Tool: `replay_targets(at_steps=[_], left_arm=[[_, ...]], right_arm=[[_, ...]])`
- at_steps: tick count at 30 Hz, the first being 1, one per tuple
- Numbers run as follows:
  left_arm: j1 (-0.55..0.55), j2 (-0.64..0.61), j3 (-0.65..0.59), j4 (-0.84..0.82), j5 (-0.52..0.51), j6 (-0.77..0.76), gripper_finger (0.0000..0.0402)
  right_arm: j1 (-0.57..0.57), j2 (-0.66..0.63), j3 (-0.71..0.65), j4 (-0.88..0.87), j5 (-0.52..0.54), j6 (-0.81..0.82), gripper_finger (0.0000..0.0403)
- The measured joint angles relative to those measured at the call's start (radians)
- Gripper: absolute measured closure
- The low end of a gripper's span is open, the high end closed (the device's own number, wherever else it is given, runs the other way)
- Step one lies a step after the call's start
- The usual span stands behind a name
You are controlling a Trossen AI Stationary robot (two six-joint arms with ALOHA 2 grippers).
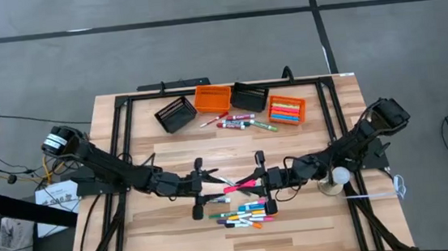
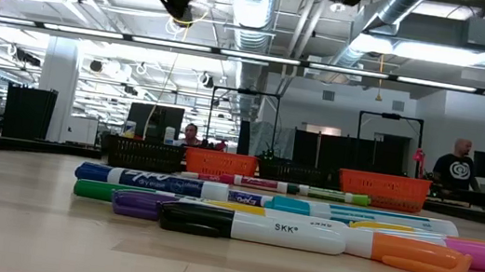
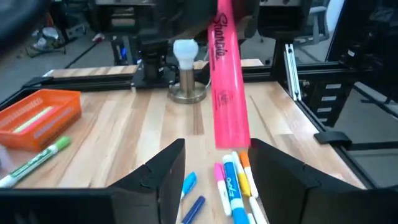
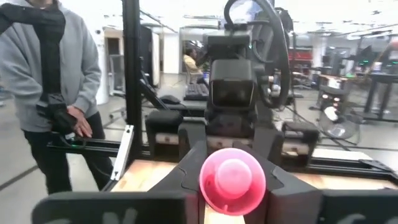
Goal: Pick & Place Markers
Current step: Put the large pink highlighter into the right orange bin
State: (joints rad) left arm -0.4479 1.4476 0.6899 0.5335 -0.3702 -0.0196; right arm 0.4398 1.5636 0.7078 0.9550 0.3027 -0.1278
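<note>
Mid-handover, by the look of it: right gripper [image 1: 259, 179] at centre frame of the high view clamped on the pink marker [image 1: 240, 187], left gripper [image 3: 214, 171] facing it with jaws part open either side of the barrel, not gripping. Next, probably carrying it to a bin near the upper edge, perhaps the orange bin [image 1: 287, 109] already holding markers. Loose markers [image 1: 244, 215] heaped at lower centre on the pale wooden table [image 1: 330, 222]; open workshop beyond, with a person in a grey hoodie [image 4: 37, 74].
</note>
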Motion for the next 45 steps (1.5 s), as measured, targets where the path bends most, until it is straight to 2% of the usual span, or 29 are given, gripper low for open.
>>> replay_targets(at_steps=[7, 14, 19, 21, 28, 35, 45], left_arm=[[-0.024, -0.099, 0.0, -0.172, -0.007, -0.067, 0.0224], [-0.033, -0.097, 0.0, -0.21, -0.005, -0.076, 0.0224], [-0.033, -0.097, 0.0, -0.211, -0.005, -0.076, 0.0224], [-0.033, -0.097, 0.0, -0.212, -0.004, -0.076, 0.0224], [-0.033, -0.097, 0.0, -0.215, -0.03, -0.076, 0.0224], [-0.03, -0.097, -0.028, -0.219, -0.031, -0.076, 0.0224], [0.001, -0.097, -0.065, -0.206, -0.074, -0.146, 0.0224]], right_arm=[[0.057, -0.132, 0.0, -0.224, 0.183, 0.002, 0.0347], [0.098, -0.307, 0.0, -0.539, 0.42, 0.106, 0.0351], [0.085, -0.407, 0.0, -0.787, 0.615, 0.219, 0.0351], [0.061, -0.443, 0.0, -0.883, 0.65, 0.273, 0.0351], [-0.088, -0.532, 0.0, -1.212, 0.65, 0.456, 0.0351], [-0.301, -0.545, 0.0, -1.476, 0.637, 0.566, 0.0351], [-0.629, -0.518, -0.001, -1.558, 0.471, 0.527, 0.0351]])
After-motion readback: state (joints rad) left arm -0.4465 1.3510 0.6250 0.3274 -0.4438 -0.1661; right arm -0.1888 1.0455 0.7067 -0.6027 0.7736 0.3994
